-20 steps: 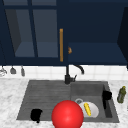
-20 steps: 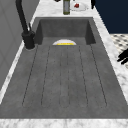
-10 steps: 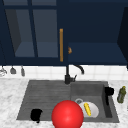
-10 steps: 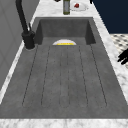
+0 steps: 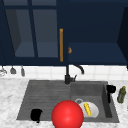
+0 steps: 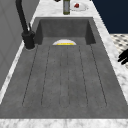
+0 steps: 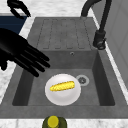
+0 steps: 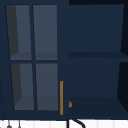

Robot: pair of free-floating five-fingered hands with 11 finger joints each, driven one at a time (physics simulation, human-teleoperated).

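Observation:
My right hand [image 5: 110,89] hovers over the right rim of the sink basin [image 5: 106,100]. In the right side view the right hand [image 7: 17,53] is open, its straight fingers reaching out above the basin's front part and touching nothing. Below it a white plate [image 7: 62,93] with a yellow corn cob [image 7: 62,86] lies on the basin floor beside the drain [image 7: 82,80]. My left hand [image 5: 36,115] floats at the front left corner of the drainboard [image 5: 45,97], with its fingers relaxed and nothing in them; this left hand [image 7: 17,7] is off the counter's front edge. A big red ball [image 5: 67,115] sits in front of the sink.
A black faucet [image 5: 67,75] rises behind the sink's middle. A green bottle [image 5: 121,94] stands on the marble counter to the right, with a small dish [image 6: 78,6] beyond it. Above, a dark blue wall cabinet has a glass door with a gold handle [image 8: 61,97] and open shelves on its right.

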